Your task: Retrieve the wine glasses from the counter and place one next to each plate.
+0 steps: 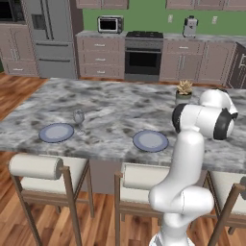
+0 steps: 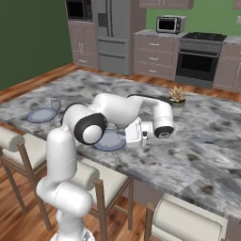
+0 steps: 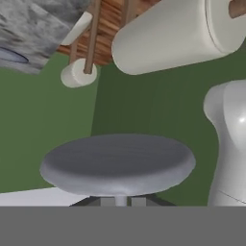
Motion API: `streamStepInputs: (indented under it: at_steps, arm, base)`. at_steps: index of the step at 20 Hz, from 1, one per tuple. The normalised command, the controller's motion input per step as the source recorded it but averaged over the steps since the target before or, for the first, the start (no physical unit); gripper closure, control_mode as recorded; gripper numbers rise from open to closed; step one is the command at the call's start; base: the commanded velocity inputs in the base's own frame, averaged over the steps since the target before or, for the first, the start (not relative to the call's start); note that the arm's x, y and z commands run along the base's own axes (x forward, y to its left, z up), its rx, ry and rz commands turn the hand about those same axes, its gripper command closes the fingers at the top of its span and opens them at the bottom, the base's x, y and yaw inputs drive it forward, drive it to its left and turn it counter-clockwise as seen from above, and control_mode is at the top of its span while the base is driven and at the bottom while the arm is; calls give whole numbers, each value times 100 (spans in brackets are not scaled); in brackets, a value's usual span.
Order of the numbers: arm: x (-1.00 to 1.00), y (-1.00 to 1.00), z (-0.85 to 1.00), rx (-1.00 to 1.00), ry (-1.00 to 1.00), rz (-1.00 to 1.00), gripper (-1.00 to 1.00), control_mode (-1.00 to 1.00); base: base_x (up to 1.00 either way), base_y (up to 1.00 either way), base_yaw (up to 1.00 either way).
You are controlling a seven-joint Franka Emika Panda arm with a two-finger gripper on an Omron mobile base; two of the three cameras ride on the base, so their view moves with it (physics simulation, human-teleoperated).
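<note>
Marbled island [image 2: 197, 141], white arm folded over near plate [image 2: 109, 141], far plate [image 2: 41, 115] beside wine glass [image 2: 56, 104], potted plant [image 2: 177, 100]

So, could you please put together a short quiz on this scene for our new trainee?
1. True or false: a wine glass already stands beside the left-hand plate.
2. What stands on the island near its far edge? A) a toaster B) a potted plant C) a kettle
3. Fill in: in the hand view the jaws are shut on the stem of the second glass, and its flat round ____ shows just above them.

Key: 1 true; 2 B; 3 foot.
</note>
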Motion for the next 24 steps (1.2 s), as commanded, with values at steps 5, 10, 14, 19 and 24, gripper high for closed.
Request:
streamStepInputs:
  at_steps: [5, 10, 14, 19, 24]
  arm:
    - [-11, 1, 0, -8, 0, -2, 100, -100]
    - [-20, 5, 0, -9, 2, -1, 100, -100]
    - [-6, 4, -5, -7, 8, 0, 100, -100]
    - [0, 0, -14, 0, 14, 0, 100, -100]
    - [0, 0, -19, 2, 8, 0, 100, -100]
  base:
    - [0, 0, 0]
    - [0, 0, 0]
    - [0, 0, 0]
    - [0, 0, 0]
    - [0, 0, 0]
